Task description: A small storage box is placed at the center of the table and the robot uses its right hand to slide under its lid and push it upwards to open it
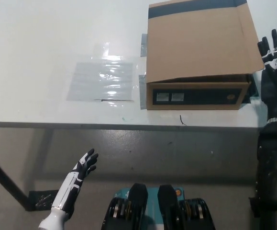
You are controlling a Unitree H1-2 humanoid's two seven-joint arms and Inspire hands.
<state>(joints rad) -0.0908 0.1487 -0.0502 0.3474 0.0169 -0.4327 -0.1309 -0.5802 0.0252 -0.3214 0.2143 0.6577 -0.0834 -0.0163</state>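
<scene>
A brown cardboard storage box stands on the white table, right of centre. Its flat lid lies over the top and overhangs the right side. My black right hand is raised just right of the box, beside the lid's right corner, fingers spread and pointing away from me, holding nothing. My white left hand rests low at the lower left, below the table's front edge, fingers apart and empty.
A clear plastic sheet lies flat on the table left of the box. The table's front edge runs across the middle of the picture, with grey floor below it. A small dark mark lies before the box.
</scene>
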